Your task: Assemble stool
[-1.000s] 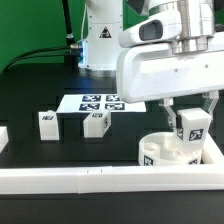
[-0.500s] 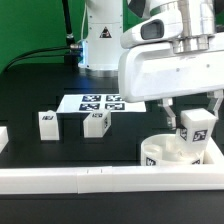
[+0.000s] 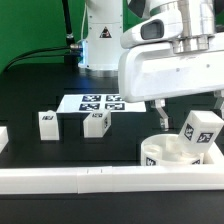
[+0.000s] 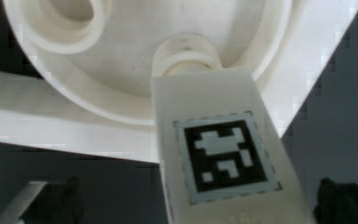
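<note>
Spread wide, my gripper (image 3: 189, 115) hangs over the seat (image 3: 165, 155) at the exterior view's right, near the front border rail (image 3: 70, 180); its two fingers (image 3: 160, 118) stand one on each side of a leg block (image 3: 198, 133), and I see a gap between each finger and the block, so nothing is pinched. That leg block leans, its top tipped toward the exterior view's right and its lower end down inside the seat; its black-and-white tag (image 3: 205, 130) faces the exterior camera.

In the wrist view the same leg block (image 4: 208, 120) runs long through the middle with its tag (image 4: 220, 158) plain to read; its far end meets the inner face of the round seat (image 4: 87, 70) (whether it sits in a socket there I cannot tell; the joint is too blurred); the dark fingers (image 4: 44, 200) show only as soft shapes at either side, apart from the block.

The seat is a shallow white ring resting on the black table (image 3: 25, 100), just behind the rail. Two more leg blocks lie on their sides on the table toward the exterior view's left, well apart from the seat; one (image 3: 47, 123) is farther left, the other (image 3: 95, 123) just in front of the marker board (image 3: 100, 102), which lies flat behind them; each shows a tag on its top face.
</note>
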{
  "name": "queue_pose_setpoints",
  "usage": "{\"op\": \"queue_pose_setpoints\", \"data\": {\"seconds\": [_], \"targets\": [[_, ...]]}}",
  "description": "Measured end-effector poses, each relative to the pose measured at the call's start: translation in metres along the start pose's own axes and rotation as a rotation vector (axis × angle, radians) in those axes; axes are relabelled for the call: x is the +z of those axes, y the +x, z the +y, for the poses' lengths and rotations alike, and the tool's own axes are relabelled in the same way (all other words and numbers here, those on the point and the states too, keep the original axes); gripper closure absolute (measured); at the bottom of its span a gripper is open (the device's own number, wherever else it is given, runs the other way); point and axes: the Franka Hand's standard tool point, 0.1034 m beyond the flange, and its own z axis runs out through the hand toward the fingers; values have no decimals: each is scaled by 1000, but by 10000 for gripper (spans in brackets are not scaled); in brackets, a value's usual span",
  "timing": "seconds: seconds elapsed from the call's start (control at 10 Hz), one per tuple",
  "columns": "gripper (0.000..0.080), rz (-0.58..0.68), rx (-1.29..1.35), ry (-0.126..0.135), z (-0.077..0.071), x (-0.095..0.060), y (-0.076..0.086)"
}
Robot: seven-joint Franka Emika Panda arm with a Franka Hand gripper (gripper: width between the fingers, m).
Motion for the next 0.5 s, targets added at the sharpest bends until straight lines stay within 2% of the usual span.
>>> {"op": "queue_pose_setpoints", "data": {"seconds": [0.3, 0.5], "targets": [[150, -13, 1, 3, -1, -1, 1], [150, -39, 22, 12, 1, -14, 17]]}}
